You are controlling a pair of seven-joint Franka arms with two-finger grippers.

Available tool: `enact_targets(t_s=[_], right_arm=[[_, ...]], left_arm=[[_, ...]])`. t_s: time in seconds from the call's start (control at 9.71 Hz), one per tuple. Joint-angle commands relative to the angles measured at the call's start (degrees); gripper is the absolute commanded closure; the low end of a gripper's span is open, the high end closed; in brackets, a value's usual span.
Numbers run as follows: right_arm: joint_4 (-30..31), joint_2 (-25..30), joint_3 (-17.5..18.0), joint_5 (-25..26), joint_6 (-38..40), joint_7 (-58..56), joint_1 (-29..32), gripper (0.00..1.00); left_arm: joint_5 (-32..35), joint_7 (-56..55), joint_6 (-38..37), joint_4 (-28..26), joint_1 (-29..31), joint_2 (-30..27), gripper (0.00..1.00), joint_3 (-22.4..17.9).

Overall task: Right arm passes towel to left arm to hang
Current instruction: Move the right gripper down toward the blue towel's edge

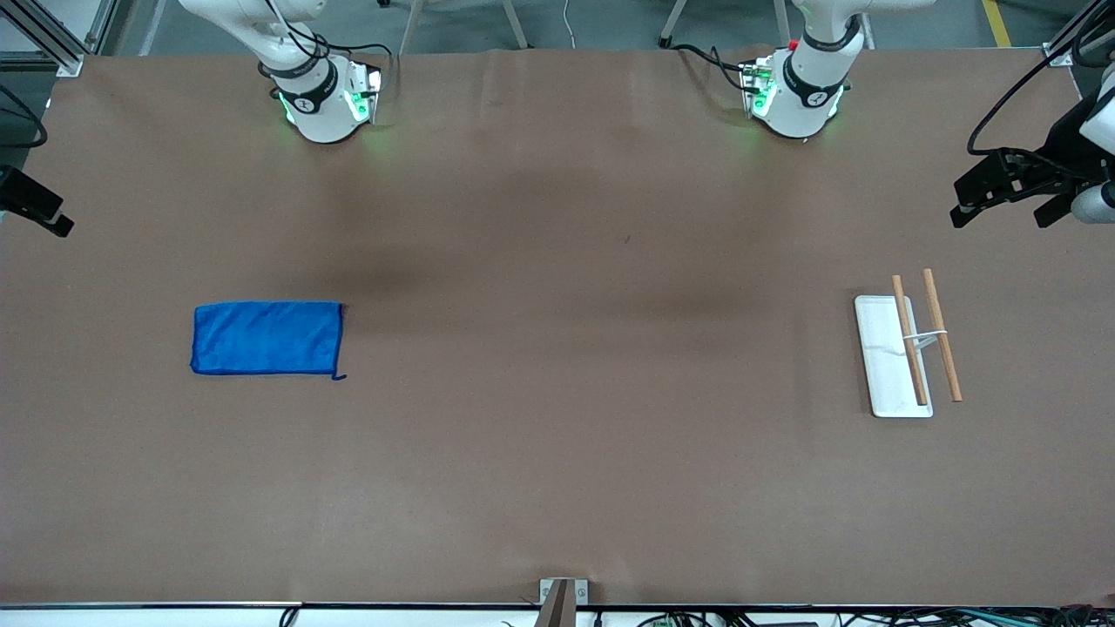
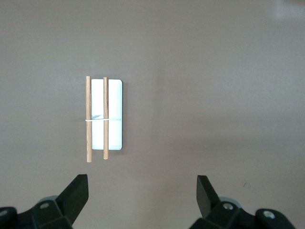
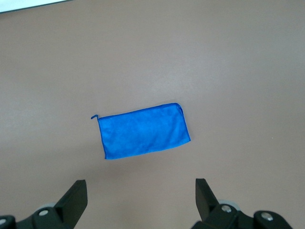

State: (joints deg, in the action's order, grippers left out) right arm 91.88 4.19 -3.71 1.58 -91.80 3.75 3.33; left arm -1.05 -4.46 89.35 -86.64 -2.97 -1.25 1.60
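The bright blue towel [image 1: 266, 338] lies flat on the brown table toward the right arm's end, with a short thread tag at one corner. It also shows in the right wrist view [image 3: 143, 131]. My right gripper [image 3: 141, 191] is open and empty, high over the table's edge at that end [image 1: 39, 213], apart from the towel. A rack [image 1: 910, 348] of two wooden rods on a white base stands toward the left arm's end and shows in the left wrist view [image 2: 102, 117]. My left gripper [image 2: 142, 191] [image 1: 1002, 209] is open and empty, high over the table near the rack.
The two arm bases [image 1: 322, 96] [image 1: 797, 91] stand at the table's edge farthest from the front camera. A small metal bracket [image 1: 562, 596] sits at the edge nearest that camera. Bare brown table [image 1: 592, 348] lies between towel and rack.
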Motion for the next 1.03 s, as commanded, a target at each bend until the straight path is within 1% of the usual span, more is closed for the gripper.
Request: enact_targets(t_s=[0.0,0.31,0.51,0.62,0.82,0.93], right_arm=[[0.04,-0.85,0.81,0.0,0.13,0.11,0.97,0.0],[2.86,-3.39,0.73,0.0,-0.93,-0.06,0.71,0.0],[3.39,-7.42,0.73,0.0,-2.41,-0.06,0.71,0.0],[4.61,-9.53,0.73,-0.09,-4.69,-0.06,0.89,0.0],[10.3,-14.45,0.73,-0.09,-14.41,-2.41,0.89,0.0],[14.42,-16.65,0.73,-0.09,-21.69,-4.96,0.97,0.0]], left_arm=[[-0.36,0.33,-0.41,-1.34,-0.46,0.63,0.0,-0.37],[-0.53,0.42,-0.41,-1.16,-0.37,0.81,0.0,-0.37],[-0.27,0.42,-0.32,-1.16,-0.37,0.9,0.0,-0.37],[-0.18,0.42,-0.32,-1.16,-0.37,0.9,0.0,-0.46],[-0.09,-0.1,-0.32,-1.16,-0.55,1.08,0.0,-0.46],[0.0,-0.19,-0.32,-1.16,-0.55,1.16,0.0,-0.37]])
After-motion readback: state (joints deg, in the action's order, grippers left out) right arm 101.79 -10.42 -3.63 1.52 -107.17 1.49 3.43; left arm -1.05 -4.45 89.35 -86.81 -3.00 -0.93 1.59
